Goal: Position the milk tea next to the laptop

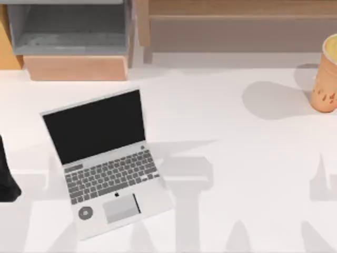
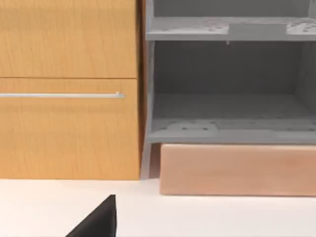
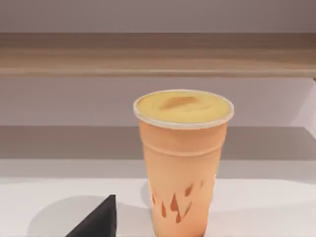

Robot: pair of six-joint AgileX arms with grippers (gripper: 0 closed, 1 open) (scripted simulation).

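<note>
The laptop (image 1: 105, 163) lies open on the white table (image 1: 237, 158), left of centre, with its black screen toward the back and turned slightly. The milk tea (image 1: 327, 74) stands upright at the table's far right edge, well away from the laptop. In the right wrist view the milk tea (image 3: 181, 163) is close ahead, an orange-tan cup with brown marks and a yellow top. A black part of my right gripper (image 3: 96, 219) shows just short of the cup and beside it, not touching. My left arm (image 1: 6, 174) is parked at the left edge.
A grey shelf unit (image 1: 68, 26) on a wooden block (image 1: 76, 67) stands at the back left, beside an orange-wood cabinet (image 2: 69, 89). A long wooden shelf (image 1: 237, 21) runs along the back right. Bare table lies between laptop and cup.
</note>
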